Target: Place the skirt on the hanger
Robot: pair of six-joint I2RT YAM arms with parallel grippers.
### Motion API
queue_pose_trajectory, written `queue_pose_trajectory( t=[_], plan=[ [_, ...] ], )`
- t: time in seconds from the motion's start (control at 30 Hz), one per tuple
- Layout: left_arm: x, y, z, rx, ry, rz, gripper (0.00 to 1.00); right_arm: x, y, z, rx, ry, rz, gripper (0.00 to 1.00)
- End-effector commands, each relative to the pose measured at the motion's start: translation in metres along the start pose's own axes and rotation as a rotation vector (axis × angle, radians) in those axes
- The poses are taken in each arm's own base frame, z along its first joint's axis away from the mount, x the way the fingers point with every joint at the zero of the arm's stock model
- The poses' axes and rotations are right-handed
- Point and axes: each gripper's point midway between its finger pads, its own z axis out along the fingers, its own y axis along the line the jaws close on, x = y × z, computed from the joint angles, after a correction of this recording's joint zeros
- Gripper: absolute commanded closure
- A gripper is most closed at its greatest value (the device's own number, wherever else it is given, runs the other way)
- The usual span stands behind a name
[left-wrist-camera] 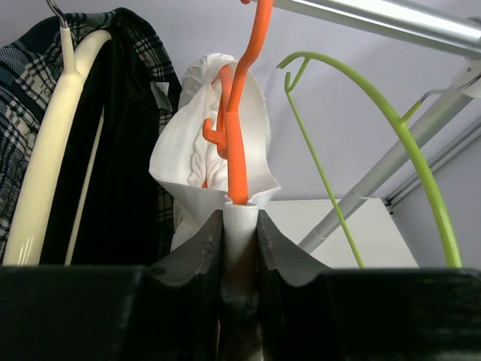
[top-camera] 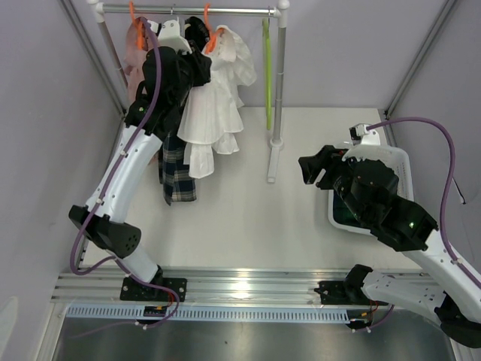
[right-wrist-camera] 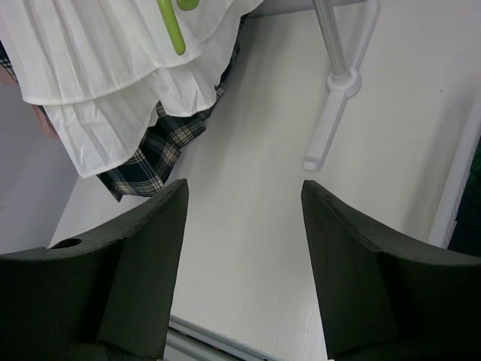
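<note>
Skirt (top-camera: 344, 213) location: hanging from the rack at the back left, behind the white garment. It shows as dark plaid cloth below the white garment, and its long axis cannot be determined. Right gripper (right-wrist-camera: 244, 192) status: fingers spread wide with nothing between them, held above bare table (right-wrist-camera: 248, 135) just left of the basket and pointing toward the rack. The skirt therefore lies ahead and to the left of this gripper, toward where the fingers point, so the pick likely calls for reaching toward the rack. The left arm is by far the nearer to the skirt. Left gripper (left-wrist-camera: 240, 222) status: pressed together on a fold of the white garment (left-wrist-camera: 188, 135) at the foot of an orange hanger (left-wrist-camera: 235, 150), high at the rail (top-camera: 188, 10). The hanger (top-camera: 266, 75) hangs from that rail just right of the left gripper. It is edge-on in the top view, so its long axis appears to run front to back, and it is well apart from the basket.
</note>
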Motion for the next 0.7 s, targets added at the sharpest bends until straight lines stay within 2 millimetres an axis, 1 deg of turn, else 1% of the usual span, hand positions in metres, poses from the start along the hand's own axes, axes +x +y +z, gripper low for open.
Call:
queue_pose_trajectory(
  t=[0.0,0.07,0.1,0.13,0.17,0.23,0.27,0.33,0.4,0.43,0.5,0.53,0.57,0.6,0.63,0.67],
  plan=[
    [-0.032,-0.006,-0.021,0.047,-0.071,0.026,0.68,-0.002,0.001,0.002,-0.004,-0.003,0.003,0.33],
    [-0.04,-0.01,-0.029,0.065,-0.087,0.033,0.64,0.001,0.001,0.003,-0.002,0.005,-0.001,0.33],
    [-0.046,-0.011,-0.033,0.072,-0.099,0.035,0.58,0.001,0.0,0.004,0.0,0.005,0.002,0.33],
    [-0.049,-0.013,-0.035,0.079,-0.105,0.038,0.55,0.0,0.0,0.004,0.001,0.004,0.004,0.33],
    [-0.054,-0.016,-0.042,0.093,-0.114,0.042,0.5,0.002,0.0,0.006,0.004,0.009,0.003,0.33],
    [-0.066,-0.019,-0.051,0.111,-0.136,0.046,0.46,0.002,-0.001,0.007,0.01,0.011,0.003,0.33],
    [-0.072,-0.022,-0.059,0.126,-0.147,0.049,0.42,0.004,-0.002,0.009,0.017,0.018,0.002,0.33],
    [-0.081,-0.024,-0.068,0.137,-0.171,0.05,0.4,0.003,-0.004,0.01,0.032,0.02,0.005,0.33],
    [-0.091,-0.028,-0.083,0.164,-0.19,0.054,0.36,0.005,-0.009,0.014,0.056,0.029,0.004,0.32],
    [-0.096,-0.031,-0.088,0.177,-0.197,0.054,0.35,0.006,-0.017,0.016,0.094,0.036,0.005,0.32],
    [-0.099,-0.037,-0.098,0.214,-0.196,0.054,0.31,0.008,-0.027,0.021,0.142,0.049,0.0,0.31],
    [-0.103,-0.039,-0.109,0.229,-0.196,0.052,0.26,0.013,-0.036,0.023,0.177,0.071,-0.009,0.31],
    [-0.099,-0.042,-0.113,0.251,-0.182,0.049,0.26,0.011,-0.054,0.028,0.242,0.07,0.0,0.3],
    [-0.097,-0.047,-0.119,0.285,-0.169,0.045,0.27,0.015,-0.066,0.035,0.288,0.092,-0.002,0.3],
    [-0.09,-0.048,-0.123,0.297,-0.149,0.04,0.28,0.02,-0.08,0.038,0.332,0.116,0.003,0.3],
    [-0.097,-0.051,-0.14,0.321,-0.165,0.02,0.29,0.026,-0.087,0.042,0.332,0.15,0.024,0.31]
  ],
)
